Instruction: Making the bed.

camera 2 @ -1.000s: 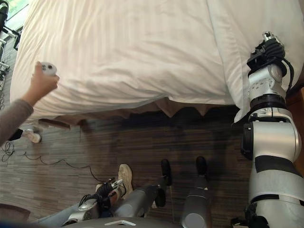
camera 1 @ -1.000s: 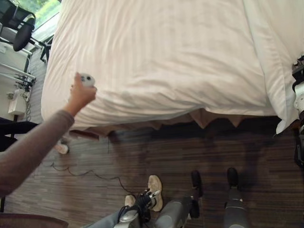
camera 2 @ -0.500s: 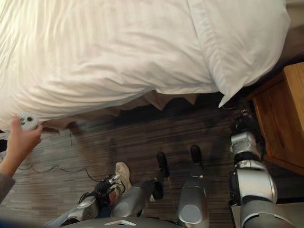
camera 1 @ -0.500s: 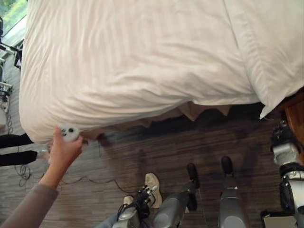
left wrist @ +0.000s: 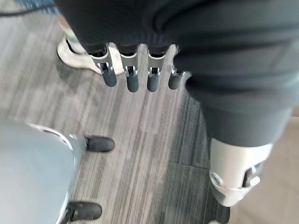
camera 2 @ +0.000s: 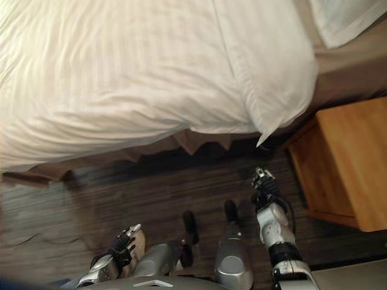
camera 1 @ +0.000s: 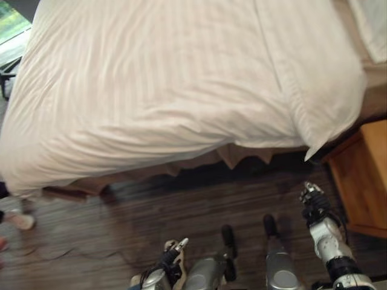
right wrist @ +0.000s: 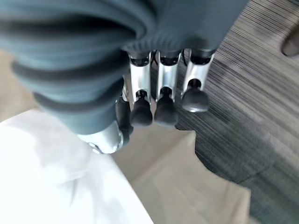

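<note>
Bedroom: large bed (camera 1: 169, 78) under white striped duvet (camera 1: 151, 115), wooden nightstand (camera 2: 347, 160) beside, dark plank floor (camera 1: 181, 205)

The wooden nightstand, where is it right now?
In the eye views the wooden nightstand stands on the floor at the right, beside the head end of the bed, just right of the hanging corner of the white duvet and beyond the robot's right hand.

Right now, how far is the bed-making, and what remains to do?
Mostly done, it seems: the white duvet lies spread over the bed, though creased along its near edge. The folded-back part hangs its corner over the side by the wooden nightstand. Nothing is in hand: the left hand and the right hand hang open above the floor. Probably left: smoothing the edge and squaring that corner.
</note>
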{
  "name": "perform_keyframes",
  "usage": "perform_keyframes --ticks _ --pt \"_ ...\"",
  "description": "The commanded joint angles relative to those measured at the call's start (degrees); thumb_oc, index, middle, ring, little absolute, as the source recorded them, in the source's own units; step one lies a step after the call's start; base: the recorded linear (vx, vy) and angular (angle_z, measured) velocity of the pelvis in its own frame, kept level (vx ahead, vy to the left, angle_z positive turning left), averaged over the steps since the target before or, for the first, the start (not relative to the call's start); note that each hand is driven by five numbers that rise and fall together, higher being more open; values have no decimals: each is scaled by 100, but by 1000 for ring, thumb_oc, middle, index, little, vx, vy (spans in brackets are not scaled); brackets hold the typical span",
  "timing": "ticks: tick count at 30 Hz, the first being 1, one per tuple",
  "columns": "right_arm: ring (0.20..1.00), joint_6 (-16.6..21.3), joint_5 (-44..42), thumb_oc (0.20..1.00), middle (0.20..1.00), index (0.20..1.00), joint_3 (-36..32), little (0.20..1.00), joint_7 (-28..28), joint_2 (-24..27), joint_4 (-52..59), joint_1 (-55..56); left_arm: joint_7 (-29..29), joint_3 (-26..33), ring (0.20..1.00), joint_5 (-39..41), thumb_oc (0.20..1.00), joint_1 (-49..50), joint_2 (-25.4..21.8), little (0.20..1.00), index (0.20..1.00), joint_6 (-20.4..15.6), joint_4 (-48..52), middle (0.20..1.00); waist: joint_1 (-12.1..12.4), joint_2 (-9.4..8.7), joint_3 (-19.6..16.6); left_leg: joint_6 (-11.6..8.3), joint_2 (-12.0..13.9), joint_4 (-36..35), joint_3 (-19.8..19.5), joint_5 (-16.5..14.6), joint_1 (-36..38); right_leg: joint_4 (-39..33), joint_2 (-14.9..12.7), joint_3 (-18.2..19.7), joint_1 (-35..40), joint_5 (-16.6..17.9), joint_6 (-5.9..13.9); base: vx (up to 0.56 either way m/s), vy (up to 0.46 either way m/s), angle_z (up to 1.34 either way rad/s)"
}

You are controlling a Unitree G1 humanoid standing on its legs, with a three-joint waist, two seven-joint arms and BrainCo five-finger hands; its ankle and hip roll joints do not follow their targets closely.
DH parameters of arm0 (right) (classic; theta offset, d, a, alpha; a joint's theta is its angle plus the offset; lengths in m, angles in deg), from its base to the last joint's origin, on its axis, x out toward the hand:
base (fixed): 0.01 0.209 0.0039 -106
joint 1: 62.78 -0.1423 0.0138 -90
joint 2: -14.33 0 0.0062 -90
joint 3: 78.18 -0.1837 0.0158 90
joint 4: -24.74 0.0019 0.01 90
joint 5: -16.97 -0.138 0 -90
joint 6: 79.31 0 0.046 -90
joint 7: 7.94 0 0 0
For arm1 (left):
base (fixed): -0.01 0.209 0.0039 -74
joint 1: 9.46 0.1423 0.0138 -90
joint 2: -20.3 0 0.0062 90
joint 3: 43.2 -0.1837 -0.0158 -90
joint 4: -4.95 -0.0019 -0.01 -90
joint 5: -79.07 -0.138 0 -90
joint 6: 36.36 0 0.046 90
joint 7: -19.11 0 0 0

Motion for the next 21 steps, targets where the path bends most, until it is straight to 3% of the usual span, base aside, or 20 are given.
perform_keyframes --ticks 1,2,3,6,7,8,9,13,17,21 --pt "200 78 664 200 200 200 -118 200 193 109 244 -157 45 -43 1000 -361 1000 26 -96 1000 1000 -18 -342 1000 35 68 -576 308 -315 233 164 -1004 468 324 201 169 -106 -374 217 -55 82 -6" --pt "200 75 668 200 200 200 -118 200 190 105 251 -151 45 -43 1000 -362 1000 28 -99 1000 1000 -17 -341 1000 40 65 -571 308 -316 232 170 -1006 477 319 201 175 -96 -372 218 -256 304 -29" --pt "200 45 1284 200 200 200 -153 200 205 136 663 151 19 81 1000 -635 1000 -23 -293 1000 1000 -3 -280 1000 -10 -173 -651 402 -346 219 262 -1050 619 314 181 252 -56 -179 380 -283 306 -37" --pt "200 84 1635 200 200 200 -257 200 124 90 868 379 54 187 1000 -917 1000 -134 -445 1000 1000 -27 -346 1000 -69 -303 -592 469 -359 146 390 -1008 731 607 201 253 -140 5 565 -232 214 -38" --pt "278 82 1637 278 278 278 -257 278 123 86 872 381 54 187 1000 -917 1000 -136 -447 1000 1000 -28 -348 1000 -69 -306 -587 469 -360 142 390 -1005 737 629 203 253 -146 -7 565 -253 177 -38" --pt "598 95 1677 598 598 598 -261 598 101 34 866 426 69 195 1000 -998 1000 -200 -495 1000 1000 -32 -371 1000 -94 -324 -541 476 -326 139 388 -984 769 984 230 181 -205 -136 587 -211 109 -27" --pt "1000 100 1698 1000 1000 1000 -243 1000 136 -60 890 556 115 258 1000 -1035 1000 -268 -559 1000 1000 -45 -336 1000 -135 -357 -499 489 -257 129 317 -950 844 1600 271 10 -228 -426 508 -210 108 -13" --pt "1000 50 1876 1000 1000 1000 -250 1000 150 -61 985 740 119 333 1000 -976 1000 -274 -661 1000 1000 -59 -216 1000 -175 -443 -674 487 -259 119 79 -942 896 2105 298 -100 -91 -716 327 -111 35 21" --pt "1000 100 1820 1000 1000 1000 -225 1000 101 -188 894 736 164 405 1000 -1052 1000 -128 -592 1000 1000 -90 -169 1000 25 -580 -1125 491 -331 93 -4 -985 934 901 223 -148 581 -771 284 -47 2 34" --pt "1000 143 1848 1000 1000 1000 -282 1000 67 -204 1081 766 193 452 1000 -994 1000 35 -443 1000 1000 -67 -95 1000 134 -632 -1229 507 -319 102 -19 -991 1009 977 251 -136 610 -657 308 -16 -47 -2"
